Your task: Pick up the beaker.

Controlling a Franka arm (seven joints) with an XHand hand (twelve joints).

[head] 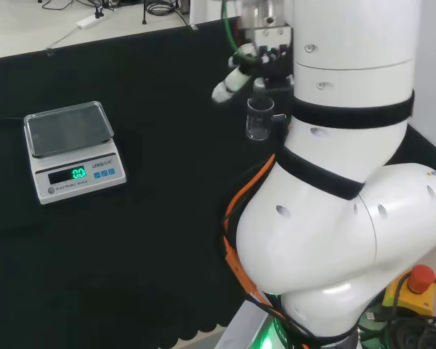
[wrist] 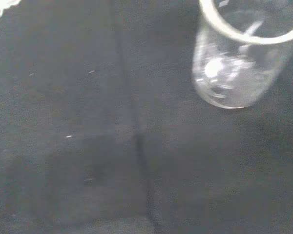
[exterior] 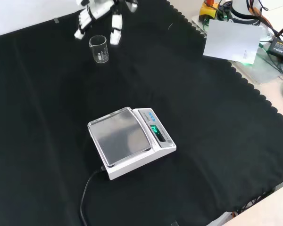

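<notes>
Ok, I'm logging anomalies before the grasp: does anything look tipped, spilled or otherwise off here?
Nothing stands out. The beaker stands upright on the black cloth and looks empty, with no spill around it. The hand hangs just above it, fingers relaxed. The scale sits flat, apart from both.

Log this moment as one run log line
phase: approach | robot hand: open, above small clear glass beaker, not gripping | beaker: upright on black cloth | white electronic scale: untouched

Front view: bare black cloth [exterior: 217, 141] surrounds the upright beaker [exterior: 98, 49] on all sides, with the hand [exterior: 101, 12] just above it, fingers spread to either side. The scale [exterior: 129, 140] stands well apart, mid-cloth, leaving the approach unobstructed.
</notes>
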